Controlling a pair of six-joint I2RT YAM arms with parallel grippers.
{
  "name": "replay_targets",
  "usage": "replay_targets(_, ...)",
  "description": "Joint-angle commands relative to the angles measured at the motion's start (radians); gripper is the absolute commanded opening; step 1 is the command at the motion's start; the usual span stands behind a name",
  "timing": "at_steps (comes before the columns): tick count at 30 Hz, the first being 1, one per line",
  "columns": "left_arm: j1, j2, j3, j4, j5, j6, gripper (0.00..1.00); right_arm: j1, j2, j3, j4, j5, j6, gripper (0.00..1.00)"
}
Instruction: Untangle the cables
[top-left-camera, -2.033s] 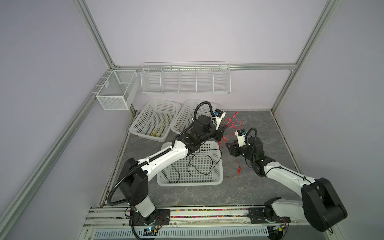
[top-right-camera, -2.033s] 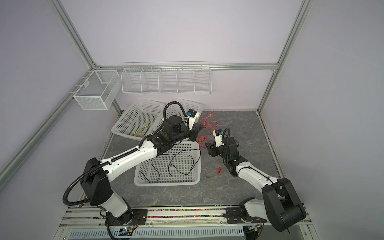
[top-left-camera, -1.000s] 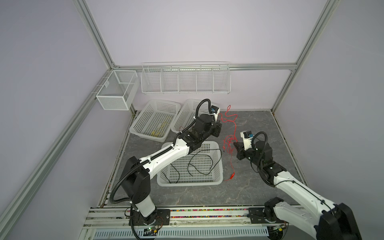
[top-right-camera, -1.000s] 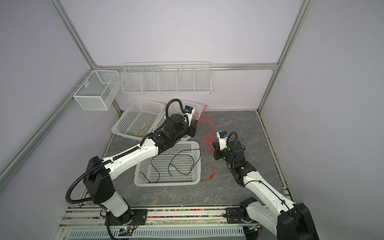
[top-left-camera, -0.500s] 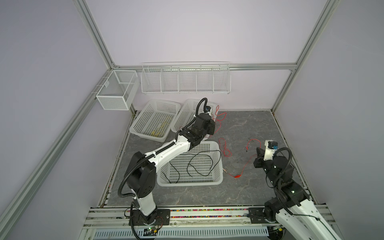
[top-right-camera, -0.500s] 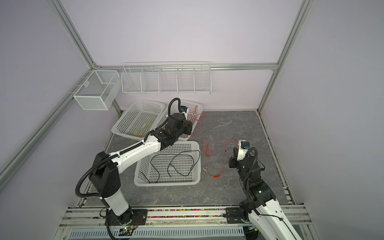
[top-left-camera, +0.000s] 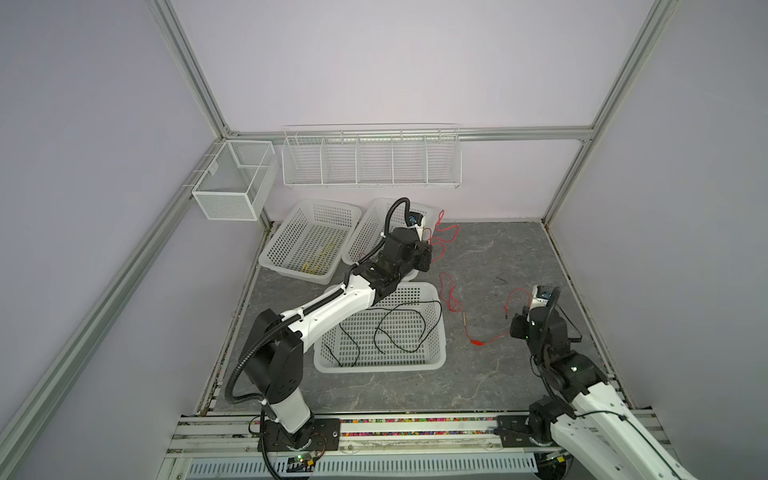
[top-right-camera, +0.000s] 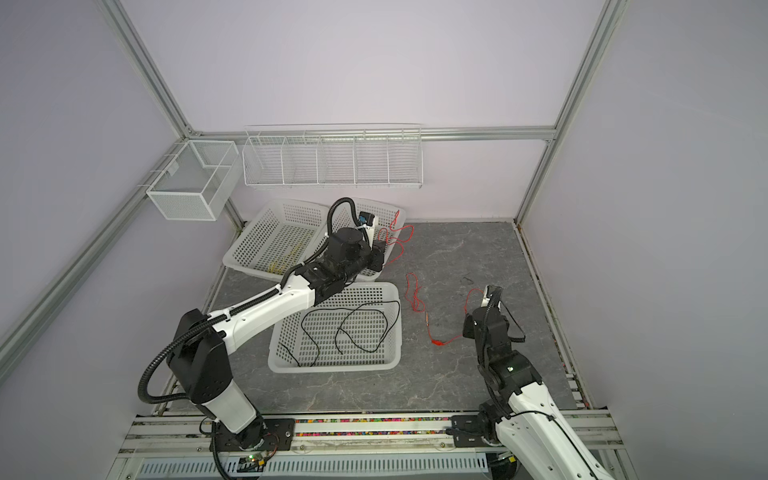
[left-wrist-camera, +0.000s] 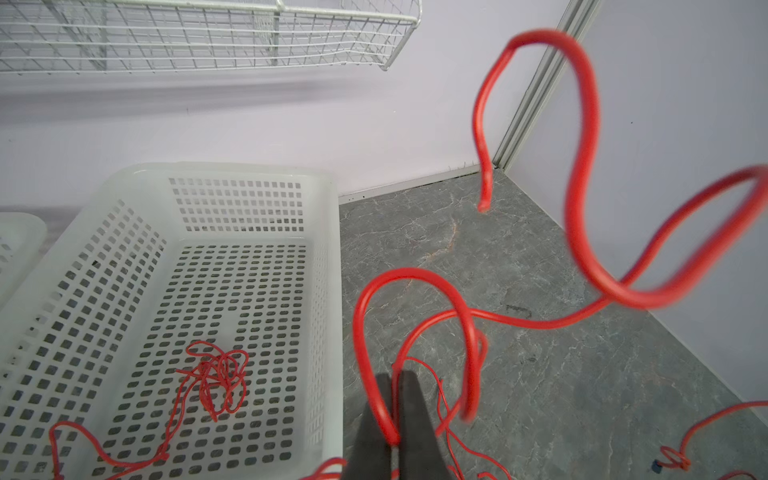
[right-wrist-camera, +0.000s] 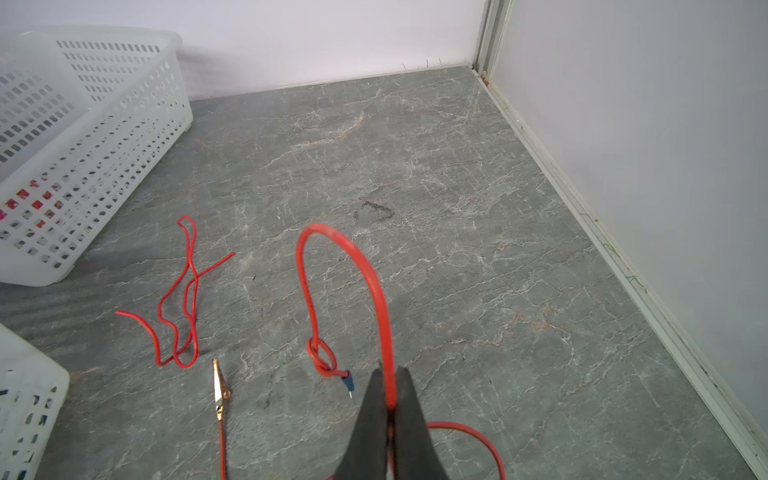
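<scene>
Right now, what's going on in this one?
Both arms are mid-untangling. The left gripper is shut on a red cable, holding it up beside a white basket with a red tangle inside. The right gripper is shut on a knotted red cable. A loose red cable lies on the table between them.

Bright red cables (top-left-camera: 451, 293) on grey floor (top-left-camera: 498, 249) w/ pale marble veins, blk cable (top-left-camera: 405, 306) in white basket (top-left-camera: 441, 332) w/ square-hole grid, yellow cables (top-left-camera: 318, 262) in 2nd white basket (top-left-camera: 286, 232), walls (top-left-camera: 374, 62) pale lilac.
</scene>
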Motion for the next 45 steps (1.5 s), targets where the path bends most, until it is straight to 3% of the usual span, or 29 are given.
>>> replay_targets(1,0.002,-0.038,-0.012,0.034,-0.021,0.054,0.00,-0.005,0.007,0.008,0.029,0.020,0.029,0.06)
replay_targets(15,0.181,0.141,0.169,-0.077,-0.043,0.086,0.00,-0.005,-0.020,0.006,-0.009,0.006,0.032,0.06)
replay_targets(26,0.203,0.310,0.264,-0.176,-0.030,0.069,0.00,-0.005,-0.024,0.046,-0.024,-0.025,0.016,0.06)
replay_targets(32,0.203,0.312,0.273,-0.184,-0.010,0.070,0.43,-0.004,-0.022,0.057,-0.026,-0.021,0.006,0.06)
replay_targets(41,0.189,0.255,0.236,-0.163,0.054,0.073,0.64,-0.007,-0.007,0.054,-0.014,-0.035,0.013,0.06)
replay_targets(45,0.174,0.199,0.163,-0.104,0.170,0.097,0.70,-0.007,0.009,0.072,-0.012,-0.042,0.005,0.06)
